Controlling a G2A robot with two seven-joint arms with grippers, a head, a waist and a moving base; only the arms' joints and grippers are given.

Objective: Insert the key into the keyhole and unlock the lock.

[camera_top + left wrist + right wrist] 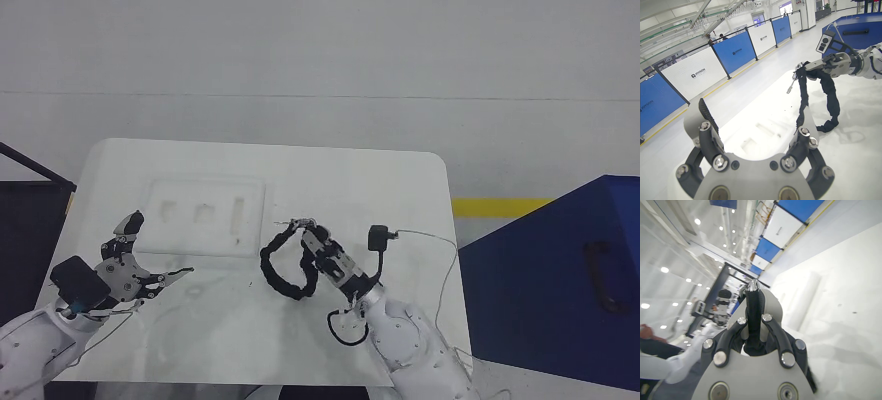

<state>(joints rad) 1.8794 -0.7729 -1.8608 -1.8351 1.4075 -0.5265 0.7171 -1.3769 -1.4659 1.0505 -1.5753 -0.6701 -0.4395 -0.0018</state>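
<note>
Left wrist view puts the left gripper point(753, 108) nearest, released, its toothed fingers spread wide with nothing between them, above a white foam tray with shallow recesses point(730, 132). Past the tray, a black fabric-sleeved cable lock point(831, 98) droops in a loop, its low end hanging above the white table point(857, 106). Its metal head is clenched in the right gripper point(804, 67). A small silver key point(790, 88) dangles from that head, long axis steeply down, tip towards seven o'clock. In the top view the key lies at about three o'clock from the free left gripper, probably the one to take it, with nothing between. Farthest, at four o'clock, stands a blue cabinet point(560, 280).
</note>
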